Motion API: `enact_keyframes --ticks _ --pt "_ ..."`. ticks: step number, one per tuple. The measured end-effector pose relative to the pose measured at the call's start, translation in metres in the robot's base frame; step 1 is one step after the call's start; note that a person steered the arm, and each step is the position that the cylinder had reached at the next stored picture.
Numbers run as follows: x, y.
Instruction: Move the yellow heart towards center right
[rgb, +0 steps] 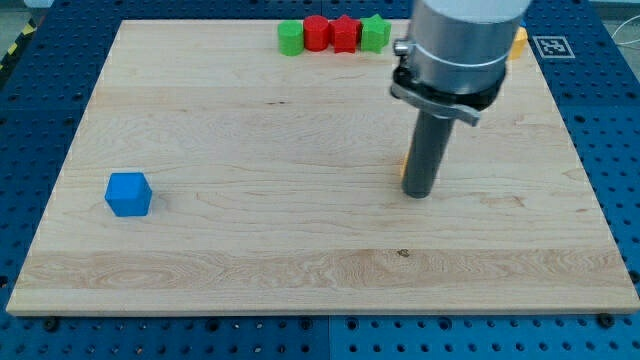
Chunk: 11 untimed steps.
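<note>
Pale wood makes up the board (300, 260), which lies on a blue perforated bench (30, 120). Near the board's left edge, a little below mid-height, sits a blue cube (128, 194), alone and well apart from everything else. Along the top edge, right of centre, four blocks stand in a touching row: a green block (290, 38), a red block (316, 32), a second red one (344, 33) and a second green one (374, 33); their shapes are hard to make out. Right of centre, my tip (421, 194) rests on the wood; there is no pincer on this rod, so no open or closed state to tell. A thin orange-yellow sliver (404, 164) shows at the rod's left side, touching it, too hidden to name. At the top right corner a yellow block (519, 41) peeks from behind the arm's grey body (462, 45), its shape hidden; whether this is the heart cannot be told. A marker tag (553, 46) lies beside it.
</note>
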<state>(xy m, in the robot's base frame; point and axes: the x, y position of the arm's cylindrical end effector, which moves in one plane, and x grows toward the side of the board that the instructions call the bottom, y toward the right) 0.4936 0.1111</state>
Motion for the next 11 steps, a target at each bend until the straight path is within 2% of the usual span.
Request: enact_keyframes --ticks 1,3,4,5,8,10,11 --pt "-0.007 0.007" --pt "-0.01 -0.041" --pt "-0.028 -0.038" --pt "-0.04 -0.012" --pt "-0.03 0.061" --pt "-0.03 0.1" --pt "-0.032 0.102"
